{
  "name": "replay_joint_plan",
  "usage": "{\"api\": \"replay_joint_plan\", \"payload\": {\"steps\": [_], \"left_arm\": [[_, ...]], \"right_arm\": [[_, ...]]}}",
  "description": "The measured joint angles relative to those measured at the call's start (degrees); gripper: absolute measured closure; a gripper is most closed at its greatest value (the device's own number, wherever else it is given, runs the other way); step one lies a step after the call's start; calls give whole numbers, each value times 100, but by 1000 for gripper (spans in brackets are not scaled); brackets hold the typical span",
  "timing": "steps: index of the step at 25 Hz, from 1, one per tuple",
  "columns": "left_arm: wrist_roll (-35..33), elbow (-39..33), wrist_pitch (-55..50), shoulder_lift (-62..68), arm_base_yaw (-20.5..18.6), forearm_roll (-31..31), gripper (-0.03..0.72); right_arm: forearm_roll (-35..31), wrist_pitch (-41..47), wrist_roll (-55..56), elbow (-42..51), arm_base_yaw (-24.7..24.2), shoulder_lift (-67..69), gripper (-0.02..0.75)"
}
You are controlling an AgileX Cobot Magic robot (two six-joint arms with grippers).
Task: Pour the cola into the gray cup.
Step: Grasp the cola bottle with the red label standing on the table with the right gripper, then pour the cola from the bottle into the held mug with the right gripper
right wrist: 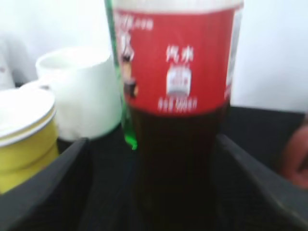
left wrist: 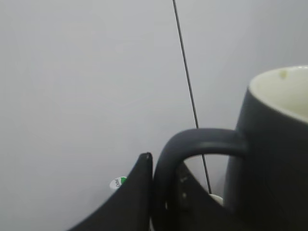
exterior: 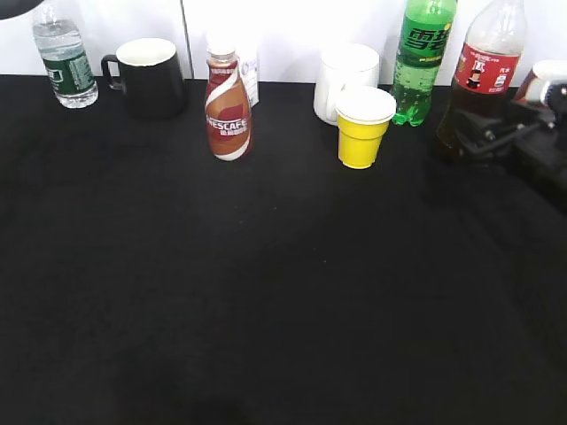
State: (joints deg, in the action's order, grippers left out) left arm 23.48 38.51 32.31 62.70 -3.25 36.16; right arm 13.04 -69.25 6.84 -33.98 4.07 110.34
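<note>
While the cola (exterior: 483,75) stands upright at the back right of the black table (exterior: 266,292), the right gripper (exterior: 474,133) sits level with its lower body, fingers spread to either side. In the right wrist view, the bottle (right wrist: 180,120) fills the middle, red label above dark liquid, one dark finger (right wrist: 43,187) low on the left and the other low on the right; a visible gap separates each from the plastic, so nothing is pinched.

The gray cup (left wrist: 274,154) appears close in the left wrist view, off the table against a pale wall, white interior visible at the rim. Its loop handle (left wrist: 192,149) lies between two dark fingertips (left wrist: 137,192) of the left gripper (left wrist: 161,192). The fingertips sit close on either side of the loop; they pinch it. In the exterior view only a dark fragment shows at the top left corner, and it is part of the cup.

Also along the back of the table, left to right:
- water bottle (exterior: 64,62)
- black mug (exterior: 149,78)
- Nescafe bottle (exterior: 228,106)
- white mug (exterior: 344,80)
- yellow paper cup (exterior: 363,128), just in front of the white mug
- green soda bottle (exterior: 423,57), just left of the cola

A reddish-brown object (exterior: 542,84) sits at the far right edge, partly hidden by the arm.
</note>
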Motion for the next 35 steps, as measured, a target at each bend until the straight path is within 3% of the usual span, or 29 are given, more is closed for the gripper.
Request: {"api": "replay_joint_plan", "payload": {"steps": [15, 32, 35], "left_arm": [[0, 0, 286, 0, 0, 18, 636], [0, 0, 291, 0, 0, 18, 636], [0, 0, 291, 0, 0, 18, 636]], "right_arm": [[-61, 182, 20, -891, 0, 397, 160], [-61, 342, 326, -897, 0, 397, 159], [-94, 324, 332, -901, 0, 545, 121]]}}
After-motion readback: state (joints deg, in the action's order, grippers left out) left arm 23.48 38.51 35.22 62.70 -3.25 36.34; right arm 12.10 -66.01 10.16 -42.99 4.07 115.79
